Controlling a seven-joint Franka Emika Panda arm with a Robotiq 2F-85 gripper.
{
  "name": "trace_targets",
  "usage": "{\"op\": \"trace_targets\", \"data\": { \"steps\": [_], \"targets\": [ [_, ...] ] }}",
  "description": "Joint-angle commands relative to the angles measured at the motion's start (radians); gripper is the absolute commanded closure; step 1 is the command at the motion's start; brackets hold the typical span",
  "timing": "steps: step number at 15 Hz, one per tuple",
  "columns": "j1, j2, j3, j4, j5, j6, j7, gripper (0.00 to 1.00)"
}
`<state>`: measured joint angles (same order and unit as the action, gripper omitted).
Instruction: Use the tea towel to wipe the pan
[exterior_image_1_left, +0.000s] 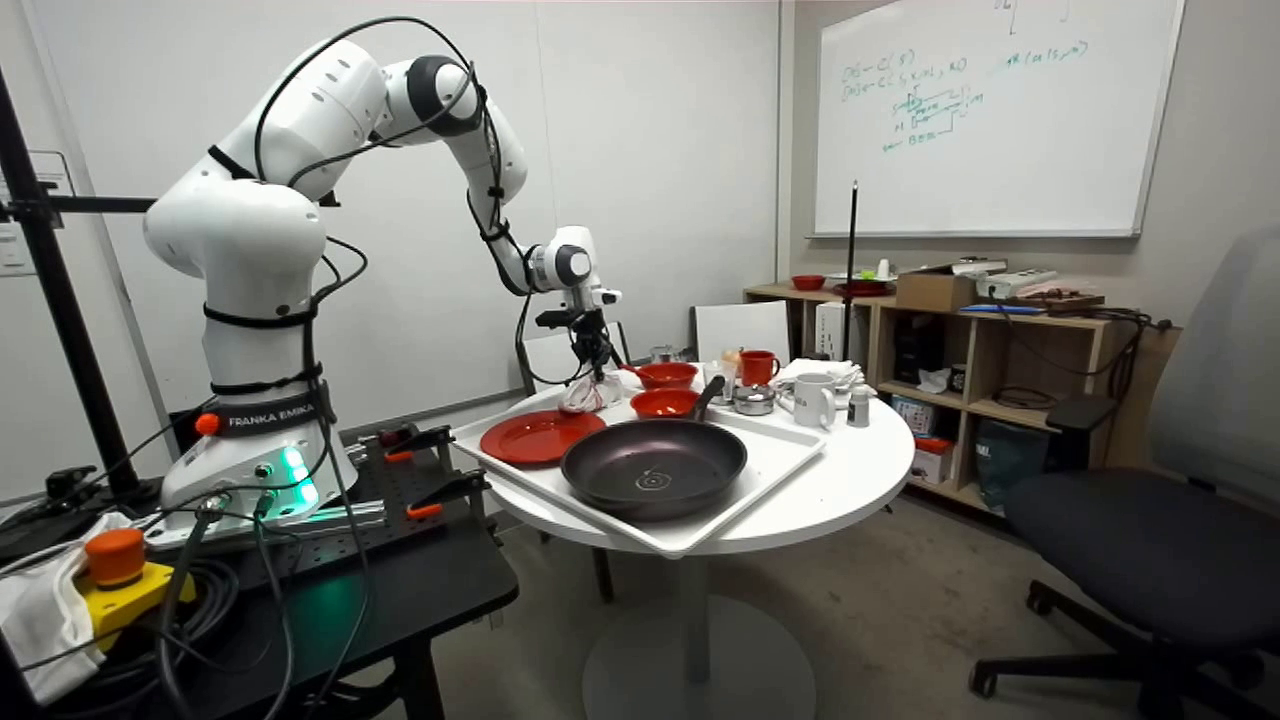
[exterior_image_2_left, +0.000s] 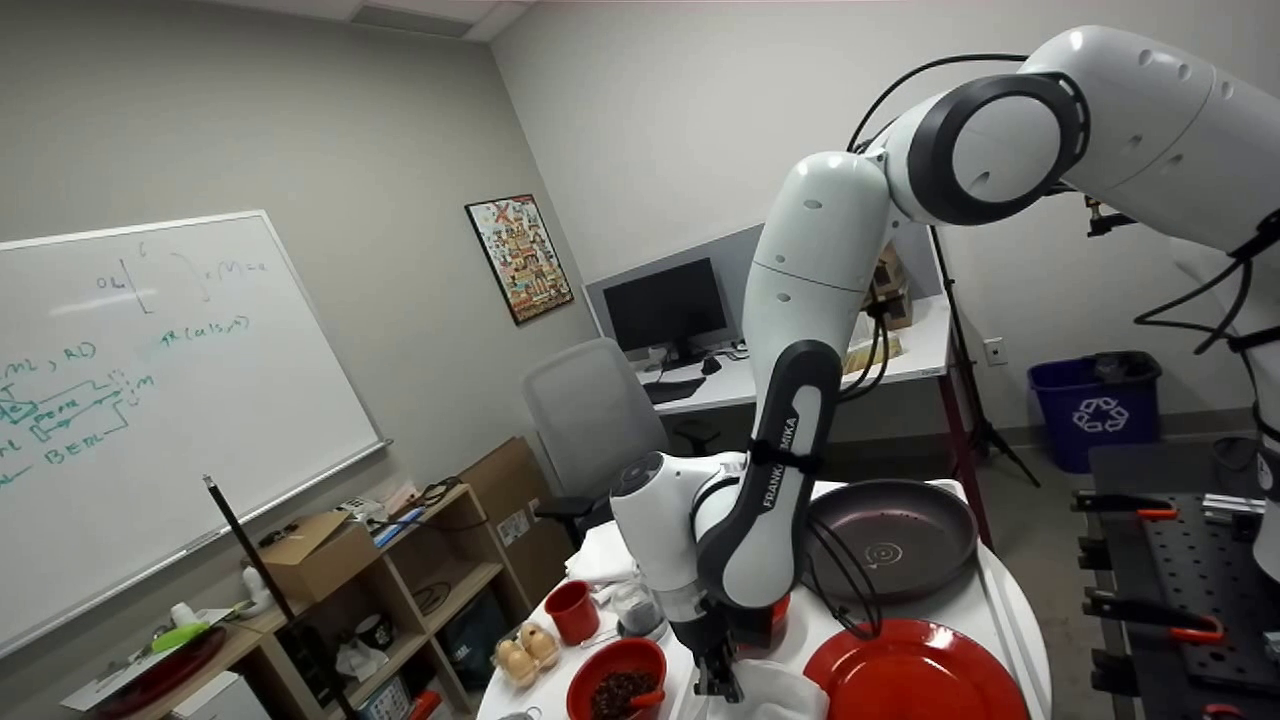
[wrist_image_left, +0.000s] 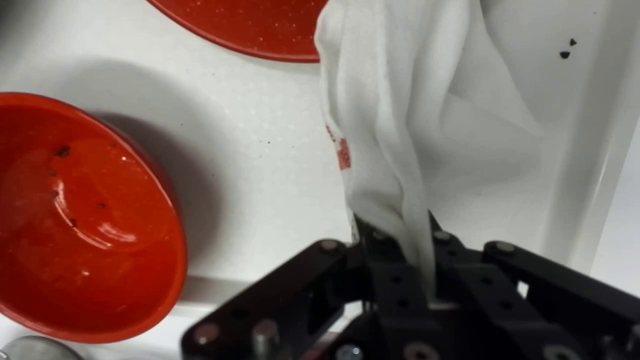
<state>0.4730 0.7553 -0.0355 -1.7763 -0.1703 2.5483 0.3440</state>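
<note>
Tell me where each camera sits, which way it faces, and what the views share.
An exterior view: stands on the pan side of the table, looking across to the whiteboard; the whole arm shows.
An exterior view: tilted, apparently opposite, looking past the pan to the monitor and bin; the arm runs out of frame.
Wrist view: on the wrist, facing down at the tray; the fingers show, closed on the towel.
Both exterior views share the pan, whiteboard and arm; all three show the towel.

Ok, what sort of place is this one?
Probably an office, or a lab set up in one: there's a whiteboard with handwritten notes, a computer monitor and a wheeled office chair.
</note>
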Motion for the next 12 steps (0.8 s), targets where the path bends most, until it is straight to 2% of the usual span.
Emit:
{"op": "trace_targets", "data": {
  "steps": [1, 3, 4, 5, 6, 12],
  "targets": [
    [-0.010, 0.001, 0.011, 0.003, -0.012, -0.004, 0.007, 0.92],
    [-0.010, 0.001, 0.011, 0.003, -0.012, -0.004, 0.007, 0.92],
    [-0.010, 0.001, 0.011, 0.002, -0.011, 0.000, 0.009, 0.67],
    [-0.013, -0.001, 0.015, 0.000, -0.007, 0.006, 0.007, 0.66],
    [-0.016, -0.002, 0.018, -0.001, -0.005, 0.009, 0.005, 0.60],
    [-0.029, -0.014, 0.033, -0.012, 0.004, 0.025, 0.000, 0.16]
  ]
}}
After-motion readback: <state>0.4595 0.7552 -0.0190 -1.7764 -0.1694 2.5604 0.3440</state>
